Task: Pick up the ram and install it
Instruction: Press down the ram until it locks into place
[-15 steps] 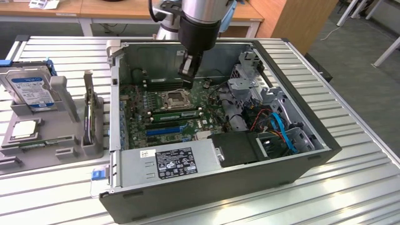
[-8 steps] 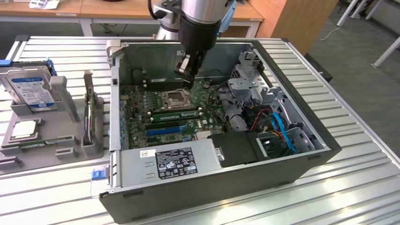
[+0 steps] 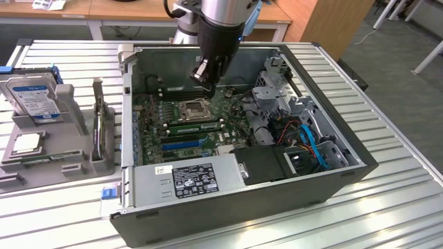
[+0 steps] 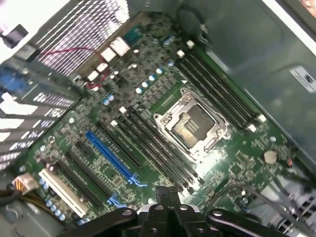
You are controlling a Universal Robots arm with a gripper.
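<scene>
- Gripper (image 3: pixel 205 79) hangs inside the open PC case (image 3: pixel 332 171), above the CPU socket (image 3: pixel 194 109); fingers pressed together, nothing pinched.
- Ram (image 3: pixel 196 124) sits in a mobo slot beside the socket, prob. installed.

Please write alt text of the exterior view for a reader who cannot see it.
A robot arm's shut claw hangs inside an open computer case, above the motherboard near the processor socket. A grey parts holder stands at the exterior view's left.
</scene>
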